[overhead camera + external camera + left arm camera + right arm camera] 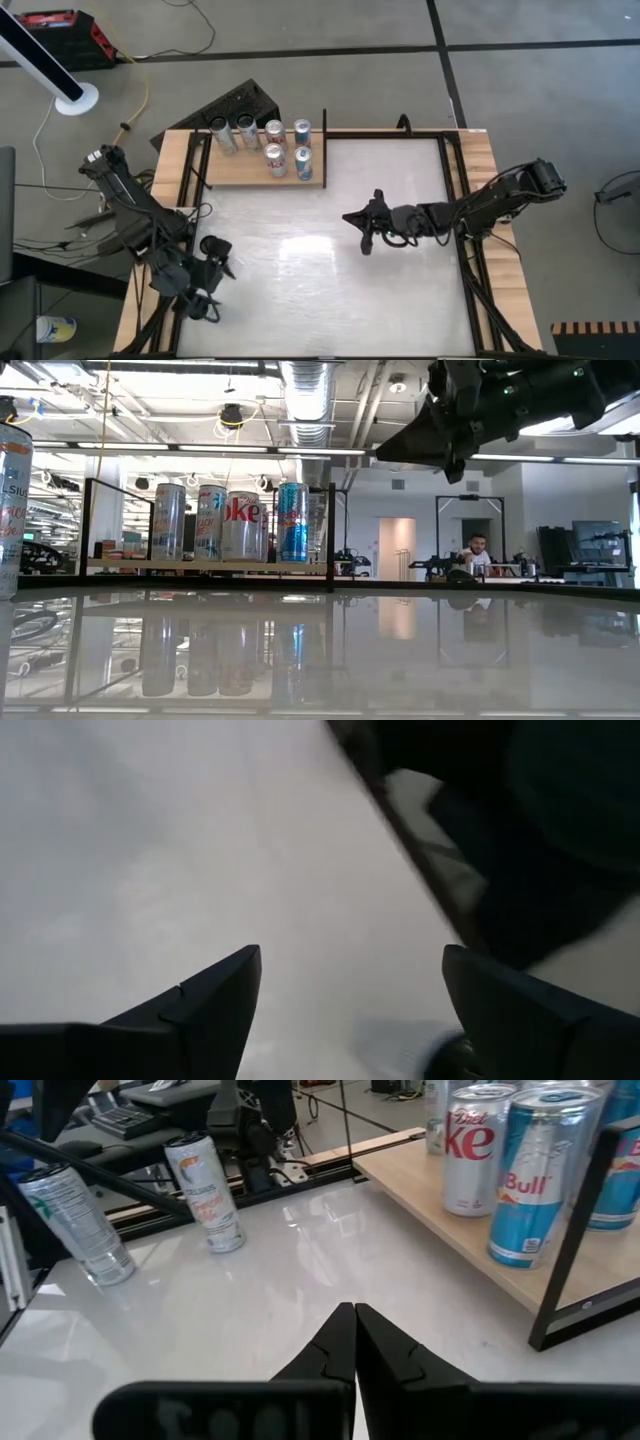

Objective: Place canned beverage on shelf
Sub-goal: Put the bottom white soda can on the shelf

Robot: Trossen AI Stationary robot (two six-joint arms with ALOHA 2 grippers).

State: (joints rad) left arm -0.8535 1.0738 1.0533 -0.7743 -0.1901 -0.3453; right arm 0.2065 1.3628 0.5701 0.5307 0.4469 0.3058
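The light-wood shelf (240,172) with black uprights stands at the table's far left and also shows in the low view (200,565) and the right wrist view (450,1230). Several cans (275,150) stand upright on it. A white can with orange lettering (205,1190) stands upright on the tabletop by the left edge. My right gripper (352,217) is shut and empty above the table's middle, pointing toward the left edge (355,1315). My left gripper (350,960) is open and empty over the tabletop near the left near corner (215,265).
A second, clear-looking can (75,1220) stands farther toward the near left, in front of a black bar. One can shows close at the low view's left edge (10,510). Wooden rims (480,200) flank the white tabletop (330,290). A person (478,550) sits far behind the table.
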